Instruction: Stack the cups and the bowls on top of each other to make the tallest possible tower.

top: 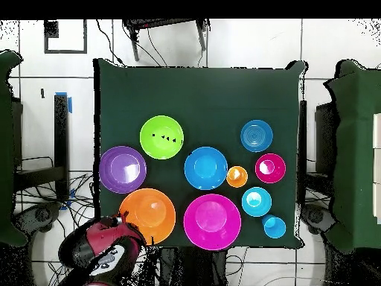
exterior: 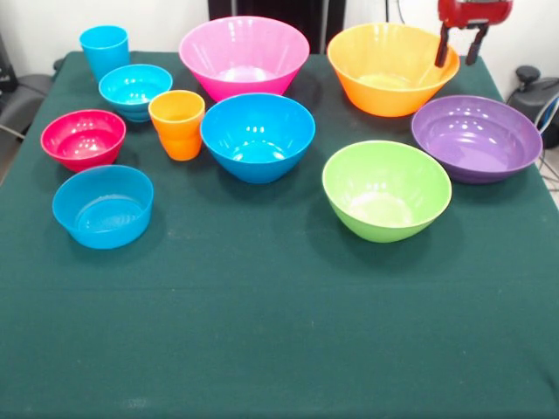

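**Nothing stacked; gripper above the orange bowl's rim**

From my station I see all bowls and cups standing separately on the green table (exterior: 279,349); each one sits upright with its mouth up, and none is inside another.

The gripper (exterior: 461,54) hangs at the far side, over the rim of the large orange bowl (exterior: 389,70); its two dark fingers (exterior: 442,51) stand apart with a clear gap between them and the bowl's rim is between them; whether the tips touch the rim I cannot say with certainty from the front view.

In the front view the pink bowl (exterior: 244,54) is beside the orange one at the far edge; the purple bowl (exterior: 476,137) is near the picture's right, just beside the orange bowl; the green bowl (exterior: 386,188) is in front of them; the large blue bowl (exterior: 258,135) is in the middle.

The orange cup (exterior: 177,124) stands just beside the large blue bowl; the light blue cup (exterior: 105,51) is at the far corner; next to it is a small light blue bowl (exterior: 134,90); the small red bowl (exterior: 83,138) and the second small light blue bowl (exterior: 103,206) are nearer to the camera.
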Tool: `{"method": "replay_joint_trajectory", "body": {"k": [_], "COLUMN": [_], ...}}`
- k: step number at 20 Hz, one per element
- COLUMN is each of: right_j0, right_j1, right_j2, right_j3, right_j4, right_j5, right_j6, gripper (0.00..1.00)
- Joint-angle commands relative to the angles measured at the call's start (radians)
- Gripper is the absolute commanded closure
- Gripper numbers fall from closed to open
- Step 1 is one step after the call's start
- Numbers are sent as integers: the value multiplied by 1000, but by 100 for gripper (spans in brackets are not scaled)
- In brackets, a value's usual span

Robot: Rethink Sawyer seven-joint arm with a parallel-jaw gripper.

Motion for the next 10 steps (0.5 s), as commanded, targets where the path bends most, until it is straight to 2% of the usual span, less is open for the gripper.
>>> {"method": "replay_joint_trajectory", "body": {"k": [1, 7, 10], "right_j0": [14, 23, 42], "right_j1": [-24, -10, 1], "right_j2": [30, 24, -4], "right_j3": [-66, -85, -88], "right_j4": [58, 61, 52], "right_j5": [158, 169, 165], "right_j6": [168, 172, 169], "gripper": [0, 0, 0]}}
